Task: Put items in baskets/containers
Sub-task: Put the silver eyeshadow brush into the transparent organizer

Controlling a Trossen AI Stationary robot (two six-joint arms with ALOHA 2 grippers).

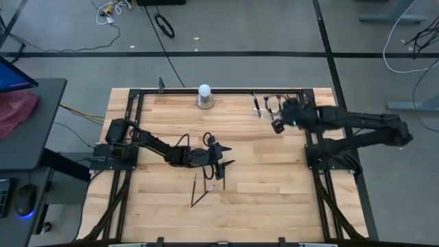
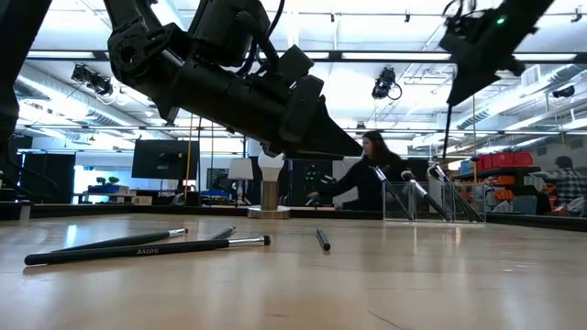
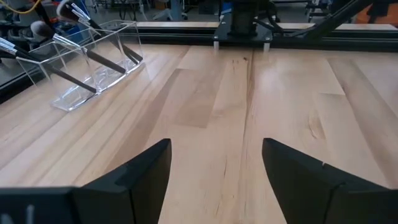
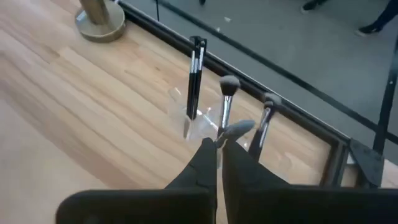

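Clear plastic holder [image 3: 93, 62] sat near the worktop's [image 1: 274, 185] far right corner w/ several brushes [image 4: 194, 74] already standing in it. We saw the right claw [image 4: 219, 144] poised just above it, fingers pinched together on a pale-tipped brush [image 4: 236, 129], so we judged this the drop-off step for that one. Left claw [image 3: 214, 168] hung low over the mid worktop, fingers spread wide w/ nothing between them, pointing toward the right edge.

Still loose: two long brushes [image 2: 147, 246] lying crossed near the front-middle, plus a short dark one [image 2: 322, 239] beside them; maybe more under the left arm, we couldn't tell. White ball on its grey base [image 1: 204, 96] stood at the far edge, not part of the job.

Next, by our read: right claw should lower the brush handle-first into a free slot, then let go w/o knocking its neighbours; left should drop onto a loose brush and close across its thin handle.
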